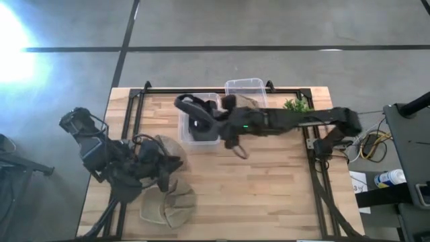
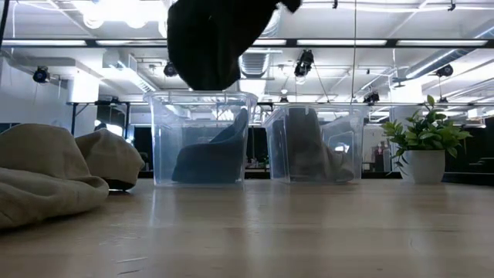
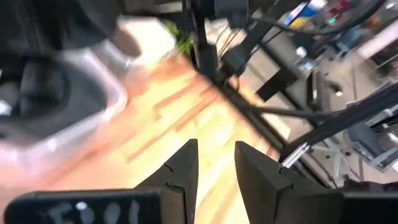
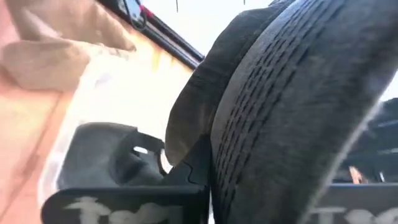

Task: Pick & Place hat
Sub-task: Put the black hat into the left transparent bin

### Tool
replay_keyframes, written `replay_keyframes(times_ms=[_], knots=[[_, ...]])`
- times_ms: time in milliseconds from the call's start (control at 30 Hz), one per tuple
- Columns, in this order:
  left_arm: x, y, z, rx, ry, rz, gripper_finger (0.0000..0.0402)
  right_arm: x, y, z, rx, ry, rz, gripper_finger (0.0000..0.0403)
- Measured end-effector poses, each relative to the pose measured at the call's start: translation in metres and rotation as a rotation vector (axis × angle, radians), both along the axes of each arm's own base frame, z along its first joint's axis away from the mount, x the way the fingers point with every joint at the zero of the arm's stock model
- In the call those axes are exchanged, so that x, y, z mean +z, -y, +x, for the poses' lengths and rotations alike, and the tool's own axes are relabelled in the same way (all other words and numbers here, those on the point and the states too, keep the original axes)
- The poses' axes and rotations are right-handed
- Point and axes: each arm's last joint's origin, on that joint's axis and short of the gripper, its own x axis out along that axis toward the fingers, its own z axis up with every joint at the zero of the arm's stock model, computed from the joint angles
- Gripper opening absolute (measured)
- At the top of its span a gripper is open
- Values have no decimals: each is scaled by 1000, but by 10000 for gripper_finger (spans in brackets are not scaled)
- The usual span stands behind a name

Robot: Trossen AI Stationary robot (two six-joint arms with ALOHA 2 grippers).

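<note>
A dark hat [image 1: 191,106] hangs from my right gripper [image 1: 213,115] above the left clear bin [image 1: 187,134]. In the low view the dark hat [image 2: 216,35] is clear of the bin's rim [image 2: 202,96], and another dark hat [image 2: 208,158] lies inside. The right bin [image 2: 312,143] holds a tan hat. Tan hats [image 1: 168,202] lie on the table's near left part. My left gripper [image 3: 216,163] is open over the table near them and holds nothing. My right gripper is shut on the dark hat's ribbed band [image 4: 273,118], with one finger [image 4: 193,169] showing against the cloth. The hat itself hides the rest of the contact. The hat hangs below the gripper, lifted clear above the left bin.
A potted plant [image 1: 295,105] stands at the far right of the table, also seen in the low view [image 2: 424,147]. A dark frame rail [image 1: 201,88] runs along the table's edges. Bare wood [image 1: 269,188] lies on the near right part.
</note>
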Motion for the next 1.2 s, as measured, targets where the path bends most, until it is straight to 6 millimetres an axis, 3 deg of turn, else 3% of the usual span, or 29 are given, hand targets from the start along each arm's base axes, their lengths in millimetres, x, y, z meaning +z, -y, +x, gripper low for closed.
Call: replay_keyframes(times_ms=[100,233,300,367,533,700,800,1000,1200], knots=[[-5,5,-4,-10,-30,-42,99,2,9,24,-103,36,167,13],[-7,12,-11,-22,-16,-25,99,11,38,37,-285,150,743,13],[-7,15,-14,-6,9,-3,99,10,52,39,-392,200,850,13],[-7,15,-15,13,26,22,99,6,63,42,-472,232,852,13],[-11,11,-19,17,-14,97,99,1,63,46,-366,122,607,13],[-17,3,-26,29,-101,180,99,-17,49,52,-183,-194,127,13],[-18,-2,-30,48,-119,194,99,-25,42,55,-182,-331,-104,13],[-5,-22,-39,157,-5,259,99,-38,19,57,-111,-496,-277,13],[1,-53,-39,84,-176,253,99,-45,-2,59,19,-601,-446,13]])
